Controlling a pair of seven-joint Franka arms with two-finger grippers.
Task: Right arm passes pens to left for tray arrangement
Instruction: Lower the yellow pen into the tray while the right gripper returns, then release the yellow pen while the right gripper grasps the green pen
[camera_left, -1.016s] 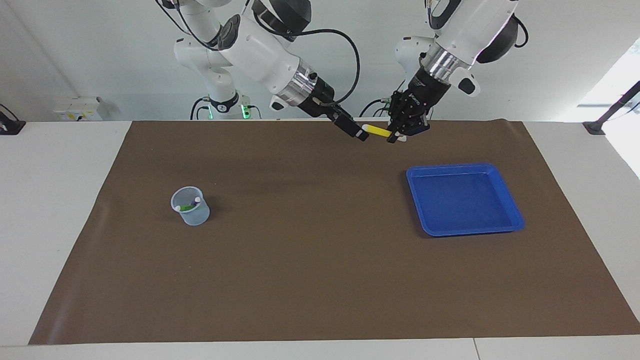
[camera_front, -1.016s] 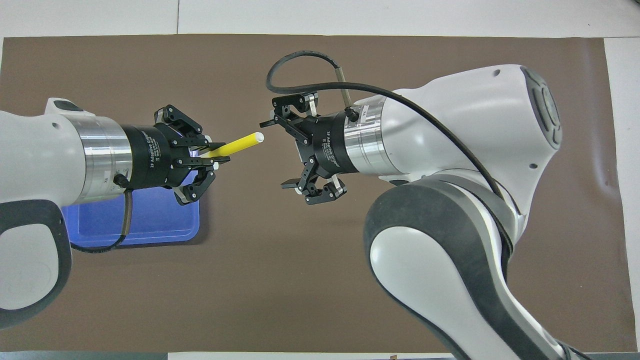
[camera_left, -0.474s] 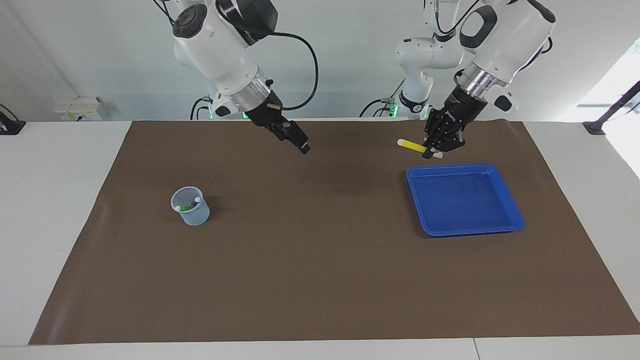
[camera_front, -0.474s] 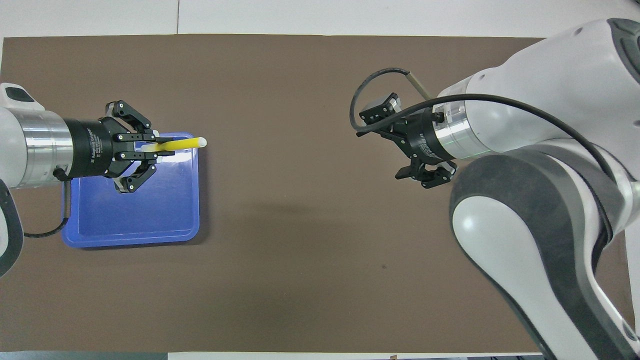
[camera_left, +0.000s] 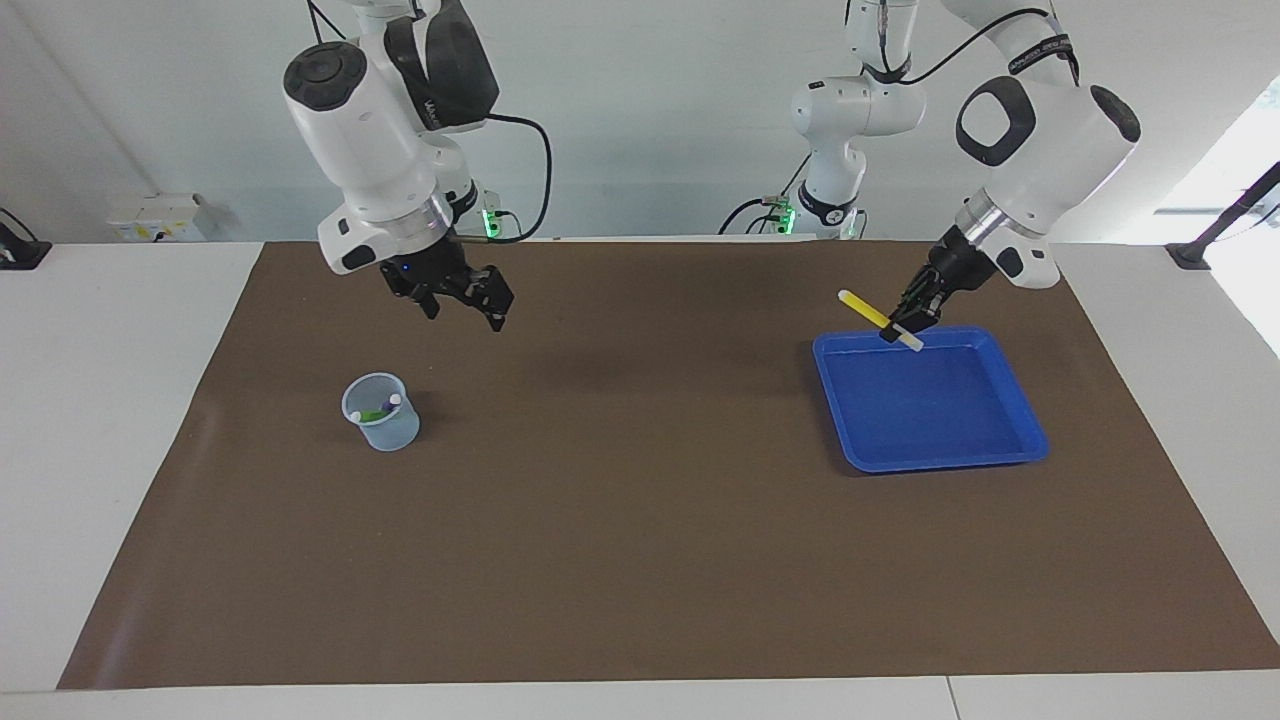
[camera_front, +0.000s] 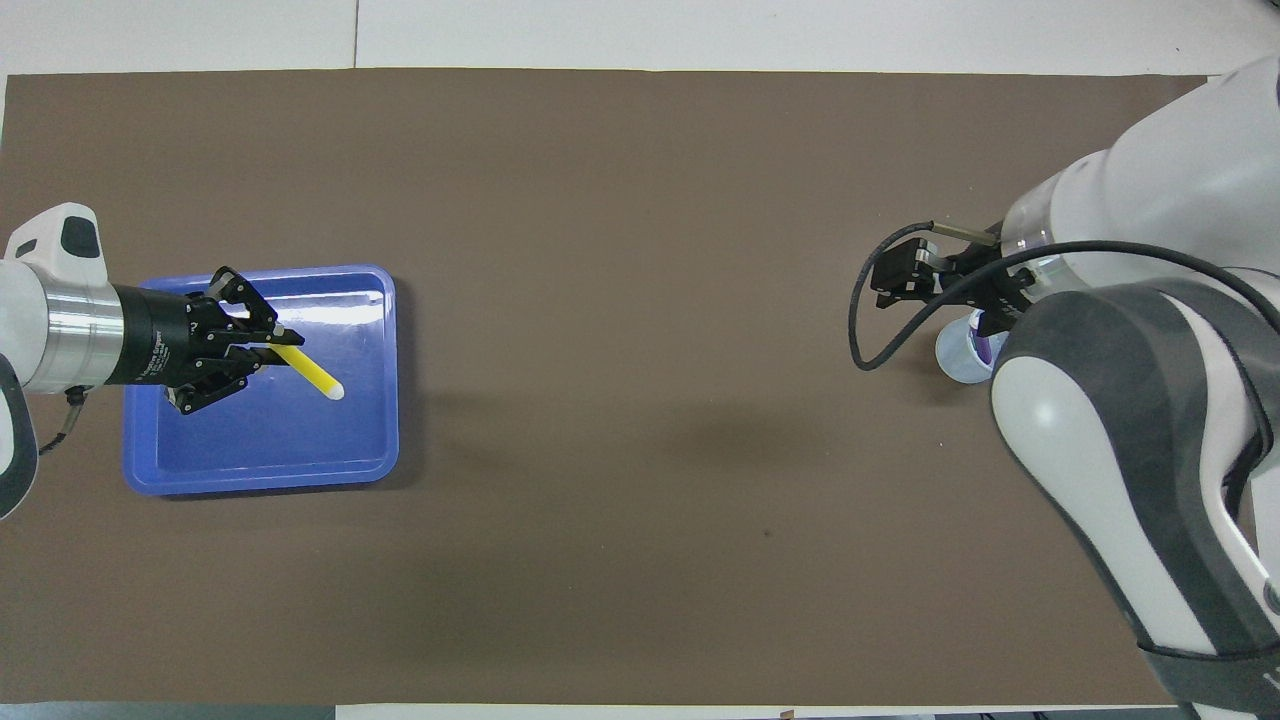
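Observation:
My left gripper (camera_left: 900, 328) is shut on a yellow pen (camera_left: 865, 308) with white ends and holds it tilted above the blue tray (camera_left: 950, 425). In the overhead view the left gripper (camera_front: 262, 345) and the pen (camera_front: 312, 374) are over the tray (camera_front: 280, 445). The tray holds nothing. My right gripper (camera_left: 465, 312) is open and empty, up in the air over the mat near a clear cup (camera_left: 381, 415) that holds a few pens (camera_left: 375, 410). In the overhead view the right arm hides most of the cup (camera_front: 958, 362).
A brown mat (camera_left: 640, 520) covers the table, with the tray toward the left arm's end and the cup toward the right arm's end. The mat between them is bare. White table edges border the mat.
The pen went from near the right gripper to the left gripper alone. The left gripper carried it out over the tray. The right gripper swung away, empty, toward the cup.

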